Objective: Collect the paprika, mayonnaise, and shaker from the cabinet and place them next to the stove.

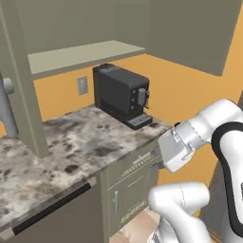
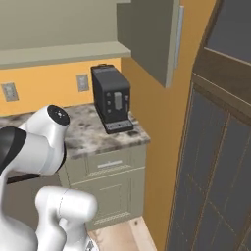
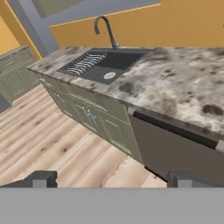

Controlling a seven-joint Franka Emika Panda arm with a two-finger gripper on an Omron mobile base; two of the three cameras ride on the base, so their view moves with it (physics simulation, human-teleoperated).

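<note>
Nearest you, in the hand view: the gripper (image 3: 113, 179). Its two dark fingertips (image 3: 41, 178) stand far apart at the bottom edge, jaws wide, with nothing between them. Only the very tips show; the rest is cut off.

- Past the tips you see wood floor (image 3: 52, 144), then a mottled stone counter (image 3: 175, 87) running across. A sink (image 3: 111, 61) is set in it, with a curved faucet (image 3: 105, 28) and a ribbed rack (image 3: 83, 63). The rack is clear enough for you to count its bars.
- The dark-fronted dishwasher (image 3: 175, 153) under the counter is cut off at the right edge.
- Left base view: the arm (image 1: 209, 128) is folded at lower right. Its hand is in plain view, with the dark fingers apart.
- The cabinet (image 1: 71, 23) hangs over the counter, above a black coffee machine (image 1: 121, 95).
- You look down at the shelf (image 1: 80, 54) from above. Its top surface shows right to the back, and the part in view is empty.
- Right base view: the door (image 2: 147, 39) stands swung out, edge toward you, with its grey handle (image 2: 179, 37) on the far face.
- The coffee machine's front panel is too small to read.
- A wall outlet (image 1: 82, 86) sits just left of the machine.
- A tall dark unit (image 2: 215, 147) is cut off at the right.
</note>
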